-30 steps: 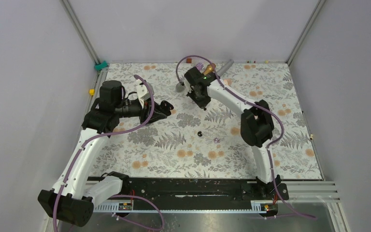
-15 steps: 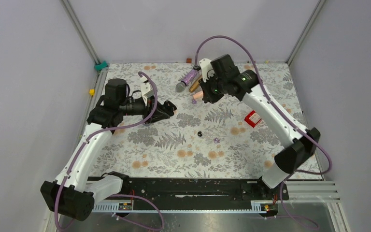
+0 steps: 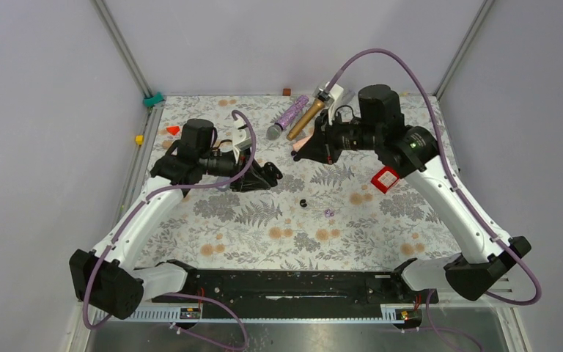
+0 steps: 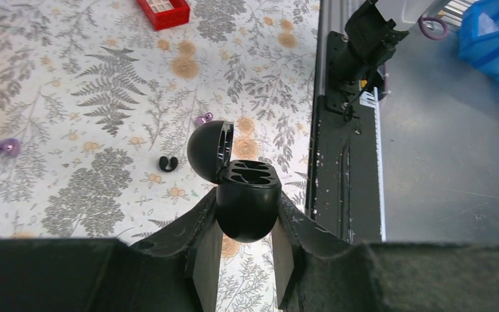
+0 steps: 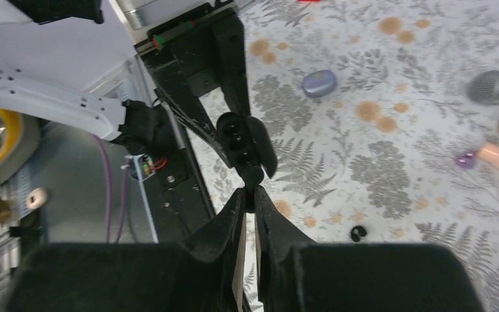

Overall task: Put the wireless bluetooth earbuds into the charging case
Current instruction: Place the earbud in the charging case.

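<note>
Facing the open charging case [image 4: 247, 195] clamped in the left end effector [image 4: 247, 224], the right end effector [image 5: 250, 198] is held nearly closed, a black earbud [image 5: 252, 179] seemingly pinched at its tips. The case's wells lie straight ahead of those tips, near, above the tabletop [image 3: 264, 235].

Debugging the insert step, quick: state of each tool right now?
Left tool: closed on the open black charging case.
Right tool: closed; whether it pinches anything cannot be told.
</note>
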Motion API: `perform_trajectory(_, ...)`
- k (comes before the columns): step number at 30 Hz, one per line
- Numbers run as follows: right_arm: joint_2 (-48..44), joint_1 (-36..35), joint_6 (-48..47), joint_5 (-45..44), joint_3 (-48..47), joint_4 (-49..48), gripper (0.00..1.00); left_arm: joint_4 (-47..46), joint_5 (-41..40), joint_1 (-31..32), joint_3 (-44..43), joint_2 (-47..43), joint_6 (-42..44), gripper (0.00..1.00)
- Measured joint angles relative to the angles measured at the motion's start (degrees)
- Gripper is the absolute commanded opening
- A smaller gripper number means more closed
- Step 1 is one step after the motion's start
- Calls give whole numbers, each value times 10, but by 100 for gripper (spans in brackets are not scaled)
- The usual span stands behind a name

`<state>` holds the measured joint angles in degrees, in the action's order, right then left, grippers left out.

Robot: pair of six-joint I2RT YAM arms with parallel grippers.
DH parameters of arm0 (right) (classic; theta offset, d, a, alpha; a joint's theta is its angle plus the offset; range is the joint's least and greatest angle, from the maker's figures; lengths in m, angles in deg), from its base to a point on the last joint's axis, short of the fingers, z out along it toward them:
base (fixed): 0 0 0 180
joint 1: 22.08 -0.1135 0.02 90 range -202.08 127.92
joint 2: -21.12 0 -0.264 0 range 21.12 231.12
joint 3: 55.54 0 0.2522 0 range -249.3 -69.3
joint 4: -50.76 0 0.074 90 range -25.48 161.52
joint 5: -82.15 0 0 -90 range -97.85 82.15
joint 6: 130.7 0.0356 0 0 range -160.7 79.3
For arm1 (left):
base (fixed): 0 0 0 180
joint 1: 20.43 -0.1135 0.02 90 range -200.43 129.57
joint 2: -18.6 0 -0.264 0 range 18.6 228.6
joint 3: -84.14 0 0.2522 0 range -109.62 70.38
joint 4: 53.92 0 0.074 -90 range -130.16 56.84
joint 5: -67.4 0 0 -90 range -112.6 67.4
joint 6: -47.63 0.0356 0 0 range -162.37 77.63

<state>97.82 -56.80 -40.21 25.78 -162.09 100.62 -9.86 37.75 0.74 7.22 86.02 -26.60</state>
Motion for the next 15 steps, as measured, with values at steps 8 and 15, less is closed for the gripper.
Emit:
perform_trajectory(8,32,0,57,93,51,-68,12,8,40,13,-1,26,-4,0)
perform_trajectory(15,37,-3,79,133,86,-110,12,17,70,18,-1,33,-3,0)
